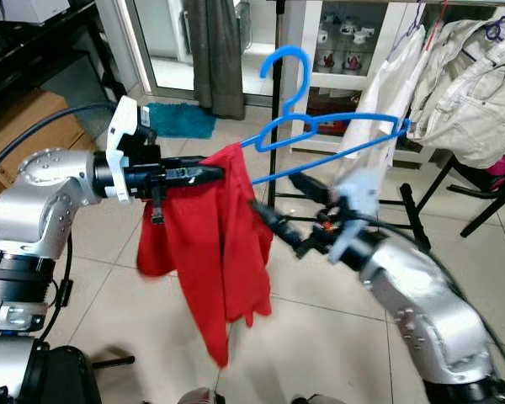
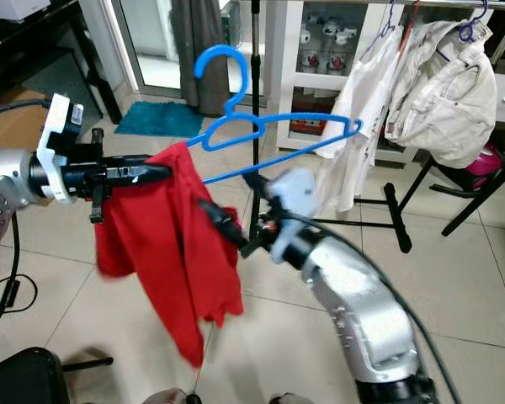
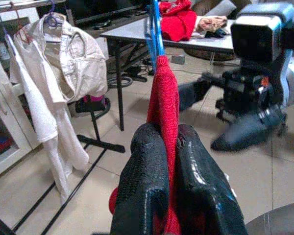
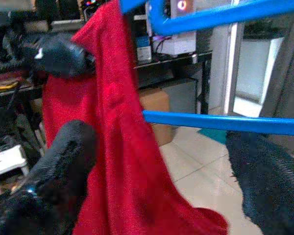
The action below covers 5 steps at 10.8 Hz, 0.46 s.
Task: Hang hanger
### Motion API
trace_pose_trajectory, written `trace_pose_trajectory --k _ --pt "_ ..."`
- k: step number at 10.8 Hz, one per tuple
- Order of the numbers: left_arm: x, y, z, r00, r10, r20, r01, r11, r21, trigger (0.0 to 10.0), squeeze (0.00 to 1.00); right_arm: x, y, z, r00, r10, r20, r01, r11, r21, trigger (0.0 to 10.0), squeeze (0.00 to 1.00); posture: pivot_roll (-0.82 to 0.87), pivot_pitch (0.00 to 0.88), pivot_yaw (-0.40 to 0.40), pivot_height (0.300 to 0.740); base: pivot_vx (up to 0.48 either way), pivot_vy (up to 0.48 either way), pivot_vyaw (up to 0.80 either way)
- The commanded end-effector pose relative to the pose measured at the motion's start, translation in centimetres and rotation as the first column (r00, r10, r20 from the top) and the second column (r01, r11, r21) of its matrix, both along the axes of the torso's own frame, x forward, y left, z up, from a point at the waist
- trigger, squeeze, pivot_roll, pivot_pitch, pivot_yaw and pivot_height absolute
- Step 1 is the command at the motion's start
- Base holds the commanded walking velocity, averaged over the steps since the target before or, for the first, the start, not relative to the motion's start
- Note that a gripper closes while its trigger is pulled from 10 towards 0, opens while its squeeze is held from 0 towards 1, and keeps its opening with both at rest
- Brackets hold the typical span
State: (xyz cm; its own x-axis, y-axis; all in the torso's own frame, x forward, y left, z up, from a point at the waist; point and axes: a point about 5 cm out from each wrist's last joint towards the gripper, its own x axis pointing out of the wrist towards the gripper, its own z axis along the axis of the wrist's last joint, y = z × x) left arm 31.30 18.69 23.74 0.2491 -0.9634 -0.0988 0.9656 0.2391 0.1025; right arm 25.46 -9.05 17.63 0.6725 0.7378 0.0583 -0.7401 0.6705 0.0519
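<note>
Above the tiled floor (image 1: 135,286), left end effector (image 1: 212,172) pinches a red cloth (image 1: 215,252) draped on a blue hanger (image 1: 320,135); right end effector (image 4: 161,161) gapes wide beneath its bar.

Pale jackets (image 1: 463,84) on a rack — teal mat (image 1: 181,119), cardboard box (image 1: 21,126)

Garment (image 1: 215,244) hangs on left end of hanger (image 1: 320,139), w/ left tool (image 1: 209,173) at its top; right tool (image 1: 273,202) just right, jackets (image 1: 467,80) behind.
</note>
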Motion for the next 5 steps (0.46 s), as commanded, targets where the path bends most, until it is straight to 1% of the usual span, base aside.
trace_pose_trajectory --k 1,2,3,4,5 --pt "-0.1 -0.4 1.0 0.999 -0.034 0.034 0.034 0.999 -0.002 0.0 0.00 0.2 0.4 0.2 1.000 0.014 0.010 -0.014 1.000 -0.007 10.0 1.00 -0.02 0.069 0.067 0.740 0.000 0.000 0.00" --pt "-0.1 -0.4 1.0 0.999 -0.038 0.035 0.038 0.999 -0.002 0.0 0.00 0.1 1.0 0.3 0.999 0.042 0.009 -0.042 0.999 -0.002 10.0 0.00 -0.02 0.072 0.062 0.740 0.000 0.000 0.00" --pt "0.0 -0.5 1.2 0.999 -0.037 0.037 0.038 0.999 -0.016 0.0 0.00 0.3 1.6 0.5 0.998 0.062 0.006 -0.062 0.998 0.012 10.0 0.00 -0.02 0.074 0.064 0.740 0.000 0.000 0.00" --pt "0.1 -0.6 1.2 0.999 -0.034 0.040 0.035 0.999 -0.019 0.0 0.00 0.5 1.9 0.5 0.997 0.071 0.008 -0.071 0.997 0.009 10.0 0.00 -0.02 0.074 0.064 0.740 0.000 0.000 0.00" --pt "0.3 -0.7 1.3 0.999 -0.021 0.050 0.022 0.999 -0.025 0.0 0.00 0.4 2.3 0.6 0.995 0.103 0.013 -0.103 0.995 0.013 10.0 0.00 -0.02 0.074 0.064 0.740 0.000 0.000 0.00"
